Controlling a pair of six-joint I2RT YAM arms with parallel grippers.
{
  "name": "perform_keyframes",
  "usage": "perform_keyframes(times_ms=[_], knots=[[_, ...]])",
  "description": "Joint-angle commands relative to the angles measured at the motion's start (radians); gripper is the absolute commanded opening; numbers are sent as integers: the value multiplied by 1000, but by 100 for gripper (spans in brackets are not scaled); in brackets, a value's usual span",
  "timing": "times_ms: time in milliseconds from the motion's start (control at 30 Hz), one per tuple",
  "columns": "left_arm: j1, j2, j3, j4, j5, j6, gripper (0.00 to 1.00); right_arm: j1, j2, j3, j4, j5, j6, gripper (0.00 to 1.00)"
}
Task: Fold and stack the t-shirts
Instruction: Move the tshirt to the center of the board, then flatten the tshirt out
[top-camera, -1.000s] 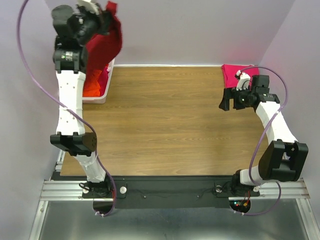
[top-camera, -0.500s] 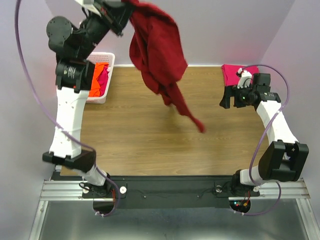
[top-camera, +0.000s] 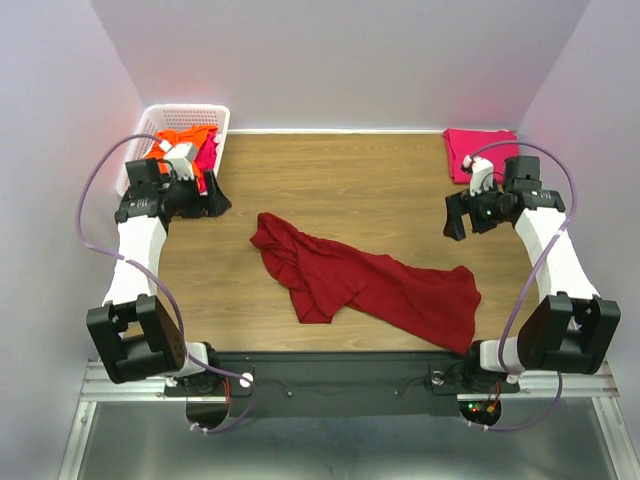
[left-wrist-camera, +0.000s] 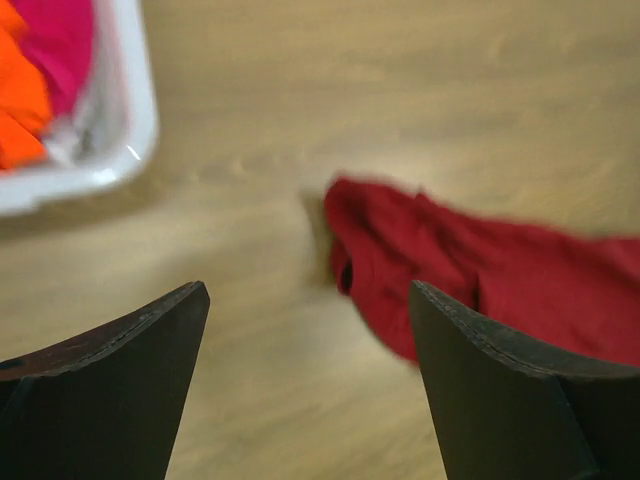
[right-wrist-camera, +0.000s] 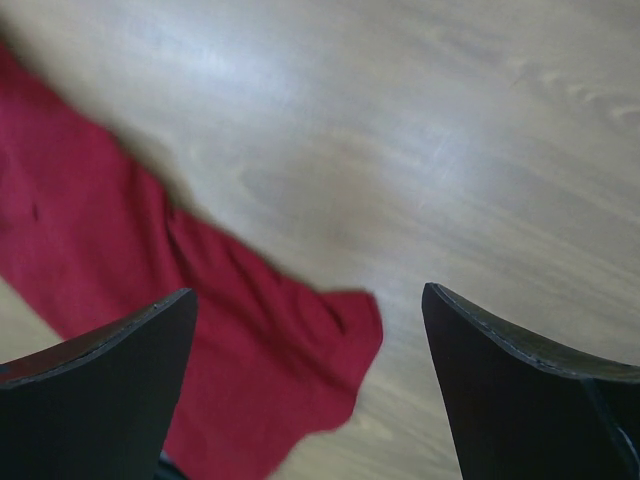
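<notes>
A dark red t-shirt (top-camera: 360, 285) lies crumpled across the middle of the table; one end shows in the left wrist view (left-wrist-camera: 480, 270) and another in the right wrist view (right-wrist-camera: 150, 300). An orange t-shirt (top-camera: 180, 140) and a magenta-pink t-shirt (top-camera: 207, 157) sit in the basket. A folded pink t-shirt (top-camera: 478, 150) lies at the back right corner. My left gripper (top-camera: 215, 197) hovers open by the basket, left of the red shirt, holding nothing (left-wrist-camera: 305, 300). My right gripper (top-camera: 455, 215) hangs open above the table's right side, also empty (right-wrist-camera: 305, 300).
The white lattice basket (top-camera: 170, 112) stands at the back left corner; its rim (left-wrist-camera: 130, 130) shows in the left wrist view. Purple walls close in the table on three sides. The arm bases are bolted along the near rail (top-camera: 330, 380).
My left gripper swung the dark red t-shirt out of the basket, opened and let it go; the shirt now lies on the table. The left arm dropped back beside the basket. The right arm barely moved.
</notes>
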Motion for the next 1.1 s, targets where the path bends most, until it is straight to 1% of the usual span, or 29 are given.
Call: perform_keyframes(times_ms=[0,33,67,100,133,167,200,233,267,333,367,400,433,467,500,533,567,600,633,667,700,800,867,900,1000,1033,1067], knots=[[-24,-78,-7,-103,127,280,86,-6,15,-20,-269,-29,-242,100],[-28,-67,-7,-129,138,319,84,-4,18,-25,-304,-31,-268,99],[-56,-40,-6,-181,132,383,81,-4,23,-31,-338,-28,-308,97],[-74,-29,-9,-201,115,416,80,-6,24,-61,-377,-4,-316,97],[-118,-20,-16,-210,101,436,80,-4,27,-81,-384,15,-322,96],[-143,-6,-24,-209,80,459,79,-4,32,-104,-382,35,-322,91],[-168,-1,-44,-203,65,467,79,-4,36,-132,-373,73,-317,89],[-200,3,-55,-195,51,470,79,-6,41,-173,-364,87,-313,86],[-261,13,-64,-165,14,458,78,-4,46,-193,-335,99,-294,84],[-316,28,-87,-131,-32,436,79,-6,67,-239,-304,121,-274,80],[-358,51,-96,-100,-43,421,78,-4,82,-249,-268,127,-256,76],[-373,62,-101,-82,-52,406,77,-4,93,-260,-245,135,-242,73],[-389,78,-102,-63,-66,366,75,-4,125,-269,-225,153,-233,70],[-404,94,-102,-37,-99,352,70,-4,142,-275,-205,159,-227,67],[-419,132,-95,-27,-115,334,67,-4,158,-272,-167,164,-212,61],[-424,154,-89,-20,-129,308,65,-6,194,-269,-148,179,-202,58],[-427,177,-79,-13,-158,297,59,-4,211,-263,-130,191,-196,55],[-427,218,-67,-7,-173,283,57,-4,231,-246,-91,202,-181,48],[-426,240,-62,-5,-192,265,54,-4,248,-235,-73,220,-173,46],[-426,256,-58,4,-230,258,47,-4,285,-221,-54,230,-164,44],[-424,288,-52,6,-248,252,44,-4,306,-208,-18,242,-144,38],[-400,351,-36,10,-308,232,36,-4,389,-113,12,239,-109,30],[-358,378,-17,3,-333,219,31,-4,424,-28,19,242,-87,29],[-344,399,12,-5,-336,211,29,-4,449,30,24,245,-72,27],[-298,399,77,-26,-327,220,29,-4,468,107,13,241,-47,28],[-292,387,92,-36,-295,243,31,-6,460,127,0,227,-50,30],[-291,370,108,-63,-205,267,38,-4,446,153,-14,203,-58,32]])
